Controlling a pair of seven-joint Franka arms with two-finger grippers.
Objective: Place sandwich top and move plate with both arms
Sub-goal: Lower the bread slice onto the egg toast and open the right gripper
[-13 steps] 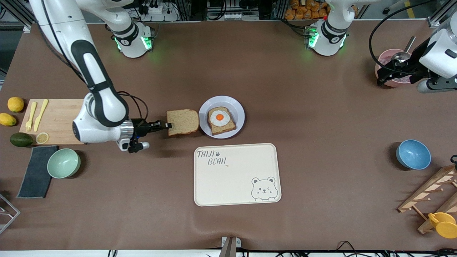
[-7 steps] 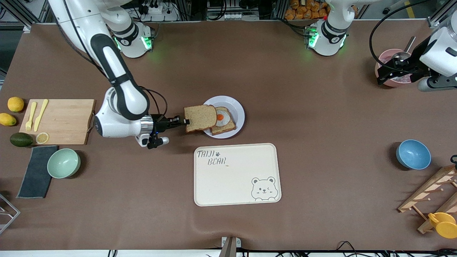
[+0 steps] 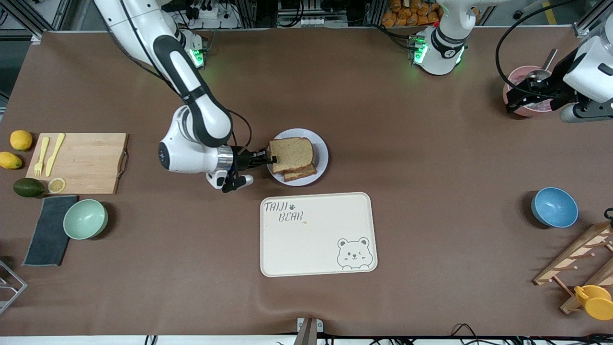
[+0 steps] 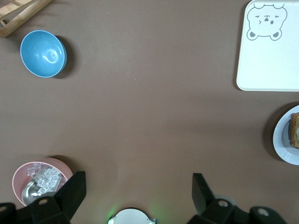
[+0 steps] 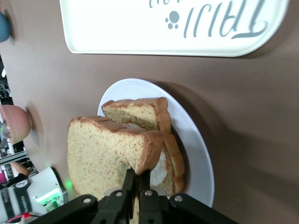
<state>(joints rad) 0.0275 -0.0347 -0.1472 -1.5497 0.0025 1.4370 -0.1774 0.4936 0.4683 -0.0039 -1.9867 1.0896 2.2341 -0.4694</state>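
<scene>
The top (image 3: pixel 292 154) covers the egg on the lower slice (image 3: pixel 300 172) almost wholly; the front view shows only that slice's crust edge nearest the camera, and the right wrist view shows a sliver of white between the two breads. The plate (image 3: pixel 322 150) is half hidden under the bread, its rim bare toward the left arm's end. In the left wrist view the plate is cut off at the frame edge, and so is the tray (image 4: pixel 268 70).

The right arm (image 3: pixel 194 96) reaches from its base in a bent elbow, forearm coming down to a wrist that lies level over the table beside the plate. The right gripper (image 3: pixel 269 159) is clamped on the top's crust edge, holding the slice flat over the plate, on or just above the lower slice; I cannot tell if they touch.

The left arm waits at its end of the table. The left gripper (image 3: pixel 511 103) hangs with fingers (image 4: pixel 72 193) spread wide, holding nothing, over the pink bowl (image 3: pixel 515 81).

The tray lies nearer the camera than the plate.
</scene>
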